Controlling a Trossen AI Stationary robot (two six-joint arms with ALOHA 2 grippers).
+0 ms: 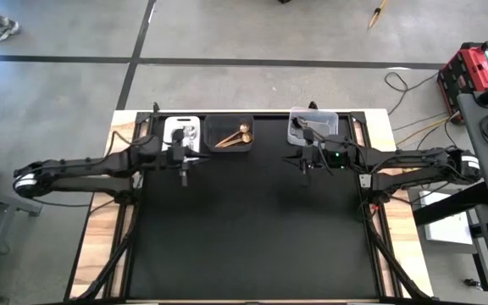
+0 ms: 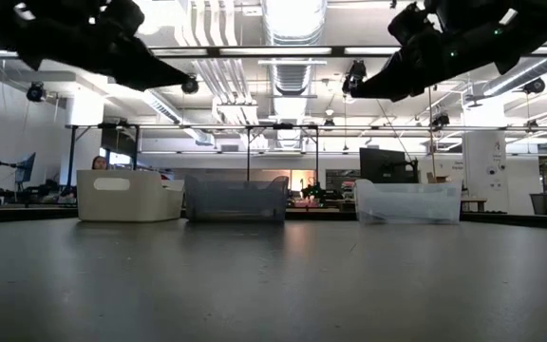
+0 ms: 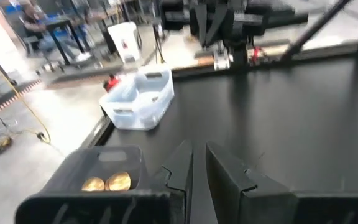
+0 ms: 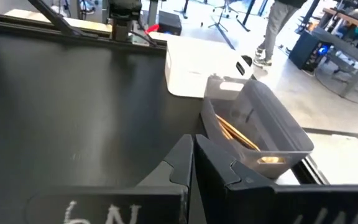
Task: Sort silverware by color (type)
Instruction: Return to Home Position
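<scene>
- High view: the left gripper is hovering over the black counter just in front of the white bin. The right gripper is hovering just in front of the clear bin. Both are too small here to tell how far they are open. Gold spoons are lying in the dark bin between the other two. The silverware in the white bin is showing only as a pale smudge, and the dark spoons in the clear bin are hard to separate.
- Low view: the three bins are standing in a row and their walls are hiding everything inside. Both arms are being cut off by the top edge.
- Left wrist view: this gripper's fingers are standing slightly apart, gripping nothing. Two gold bowls are peeking over the dark bin's wall, with their handles hidden. The clear bin's contents are impossible to make out.
- Right wrist view: this gripper's fingers are meeting, holding nothing. Gold handles are leaning inside the dark bin, and the white bin's inside is hidden. A white scrawl on the gripper body, perhaps "6N", is running off the edge. A person is showing only as legs.
</scene>
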